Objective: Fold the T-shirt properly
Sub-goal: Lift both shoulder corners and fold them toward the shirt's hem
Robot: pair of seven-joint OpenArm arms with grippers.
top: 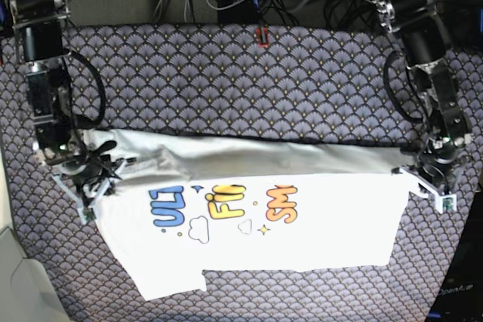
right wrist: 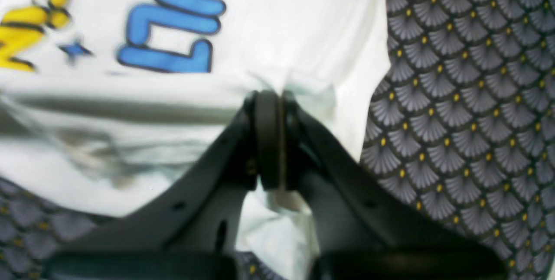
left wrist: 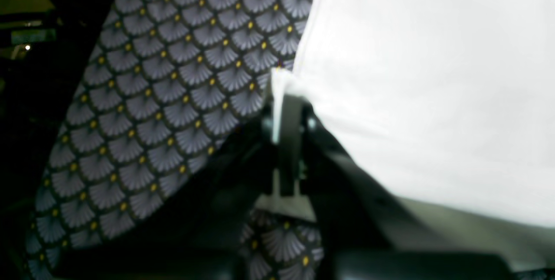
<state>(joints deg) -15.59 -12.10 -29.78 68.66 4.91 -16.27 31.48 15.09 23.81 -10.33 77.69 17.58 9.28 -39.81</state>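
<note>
We note the T-shirt [top: 302,209] lying across the fan-patterned tablecloth [top: 226,81], printed side up, with the blue, yellow and orange lettering readable in the base view. A band of cloth along its far edge is gathered and stretched in a nearly straight line between the two arms.

Right gripper [right wrist: 269,98]: jaws pressed together on a bunched fold of the T-shirt, just beside the blue letters; white fabric shows both above and below the pinch. Left gripper [left wrist: 284,98]: jaws closed on the shirt's edge at the opposite end, plain white cloth spilling off to one side, the tablecloth bare on the other.

Our reading of the step: both claws have the far edge in hand and taut, so a lengthwise fold is in progress, with that edge to be folded in over the print. How many layers each claw holds cannot be told.

The next move calls for both arms to open their jaws and let the edge go, staying close to where they are now
</note>
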